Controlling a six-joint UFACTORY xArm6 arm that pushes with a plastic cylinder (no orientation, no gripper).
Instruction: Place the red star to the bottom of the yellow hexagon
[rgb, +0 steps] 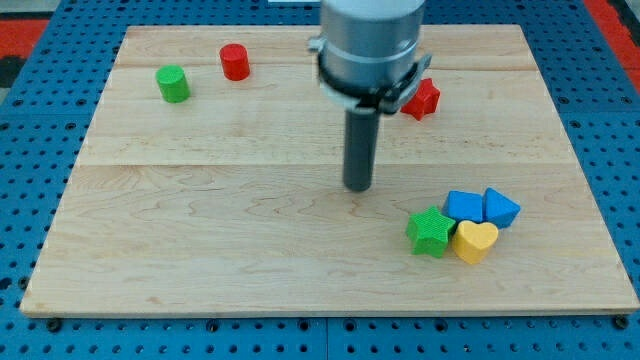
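The red star (424, 99) lies near the view's top, right of centre, partly hidden behind the arm's body. My tip (358, 187) rests on the wooden board (200, 230) near the middle, below and to the left of the red star, apart from it. No yellow hexagon shows; the only yellow block is a yellow heart (475, 241) at the lower right, well below the star.
A green star-like block (431, 232), a blue block (464, 207) and a blue triangular block (500, 208) cluster around the yellow heart. A red cylinder (235, 62) and a green cylinder (173, 84) stand at the upper left.
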